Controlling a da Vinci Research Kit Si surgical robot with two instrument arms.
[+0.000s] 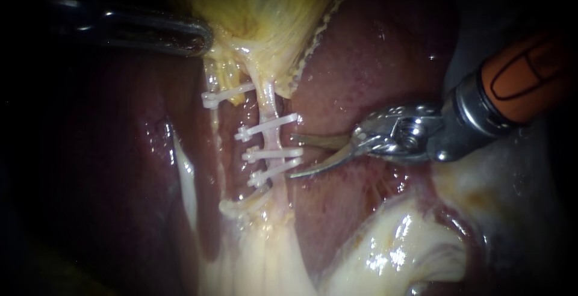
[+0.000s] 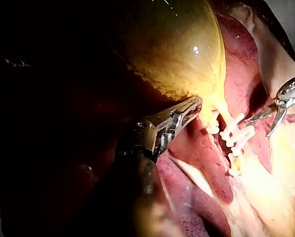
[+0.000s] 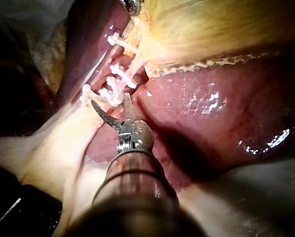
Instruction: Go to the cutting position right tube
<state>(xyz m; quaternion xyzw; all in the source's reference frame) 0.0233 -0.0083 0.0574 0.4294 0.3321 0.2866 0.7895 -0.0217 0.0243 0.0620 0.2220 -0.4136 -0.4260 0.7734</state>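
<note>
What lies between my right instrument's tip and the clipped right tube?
In the endoscope view, only the ends of the white clips separate the right instrument, blades open, from the right tube.

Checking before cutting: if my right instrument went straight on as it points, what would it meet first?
Probably the right tube, at the middle clip of its three, just ahead of the right instrument; depth unclear.
</note>
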